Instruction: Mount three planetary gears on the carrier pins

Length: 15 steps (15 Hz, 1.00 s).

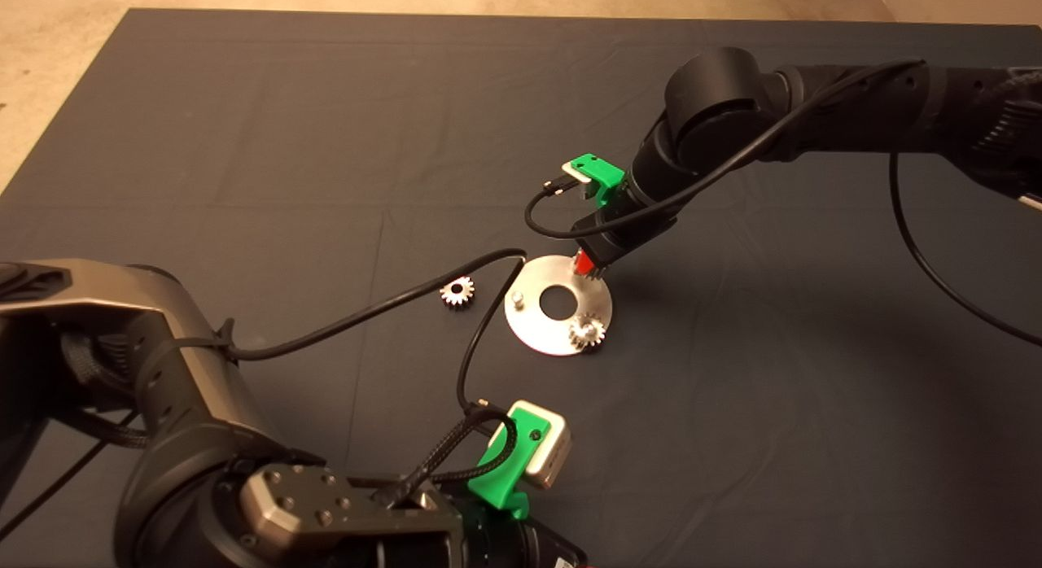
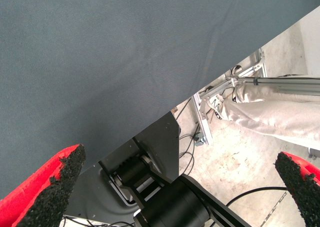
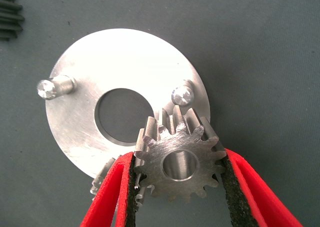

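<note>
Right wrist view shows the right gripper (image 3: 178, 179) pinching a gear (image 3: 178, 162) between its pads, bore just short of a bare pin (image 3: 181, 94) on the disc (image 3: 125, 72). Lowered off-centre, the gear could catch the pin top and tilt or slip. One gear (image 1: 585, 332) sits mounted; another (image 1: 457, 291) lies on the surface. The left gripper (image 2: 180, 187) waits, jaws spread.
</note>
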Motion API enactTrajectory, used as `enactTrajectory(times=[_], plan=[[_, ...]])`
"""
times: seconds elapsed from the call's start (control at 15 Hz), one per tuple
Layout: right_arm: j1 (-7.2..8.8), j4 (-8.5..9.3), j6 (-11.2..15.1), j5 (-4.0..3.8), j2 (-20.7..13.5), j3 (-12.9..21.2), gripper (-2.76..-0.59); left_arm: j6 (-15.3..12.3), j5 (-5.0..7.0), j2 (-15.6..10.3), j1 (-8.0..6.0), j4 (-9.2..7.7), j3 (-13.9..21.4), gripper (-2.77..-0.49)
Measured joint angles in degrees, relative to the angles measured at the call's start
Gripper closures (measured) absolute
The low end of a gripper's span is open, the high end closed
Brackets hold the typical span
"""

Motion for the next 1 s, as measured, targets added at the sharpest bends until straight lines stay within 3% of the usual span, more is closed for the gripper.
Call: enactTrajectory(times=[0.33, 0.53, 1.0], plan=[[0.00, -1.38, -1.52, -0.01, 1.13, -2.58, -0.99, -0.09, 0.00, 0.00, 0.00, -0.01, 0.00, -2.75], [0.00, -1.39, -1.68, 0.50, 2.10, -2.86, -0.99, -0.09, 0.00, -0.02, 0.01, -0.04, 0.00, -2.75], [-0.72, -1.41, -1.71, 0.39, 2.07, -3.15, -0.99, -0.11, 0.00, -0.02, 0.00, -0.06, 0.00, -2.75]])
